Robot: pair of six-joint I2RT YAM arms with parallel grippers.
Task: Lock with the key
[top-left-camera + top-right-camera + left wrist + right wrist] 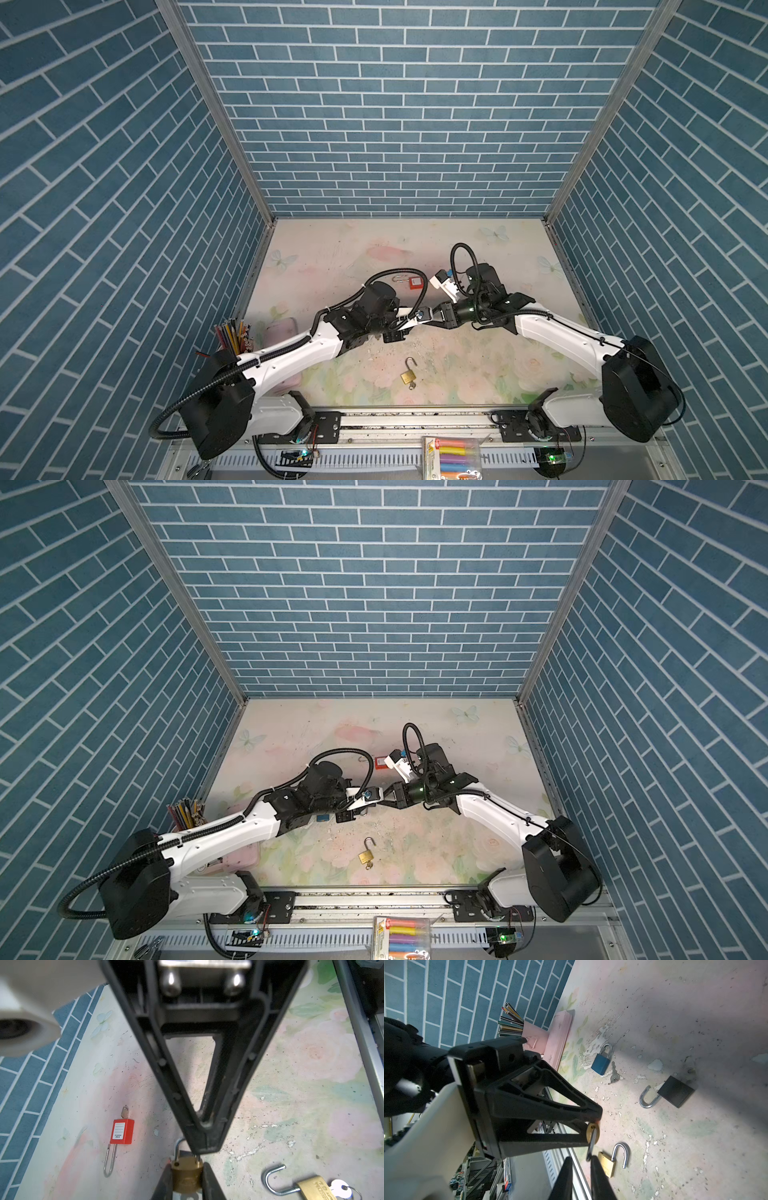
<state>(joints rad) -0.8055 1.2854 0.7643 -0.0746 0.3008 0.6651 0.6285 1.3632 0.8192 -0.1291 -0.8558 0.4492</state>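
Padlock [187, 1178] clamped between left gripper [593, 1129] fingers. Right gripper [199, 1149] jaws narrow, tips at padlock shackle [178, 1147]; whether they grip it cannot be told.

White shells, black joints and ribbed black cables [63, 904] cover the left arm [291, 359] and right arm [552, 332]. The left gripper [593, 1126] and right gripper [199, 1149] are black triangular frames.

The walls [399, 124] carry blue bricks with white joints. The bench [332, 249] is pale, printed with pink roses, green leaves and faint butterflies. The red padlock [122, 1131] has a white label; there are also a blue padlock [601, 1065], a black padlock [676, 1092] and a brass-yellow padlock [187, 1176]. The case [558, 1036] is pink, the arms [291, 357] white and black.
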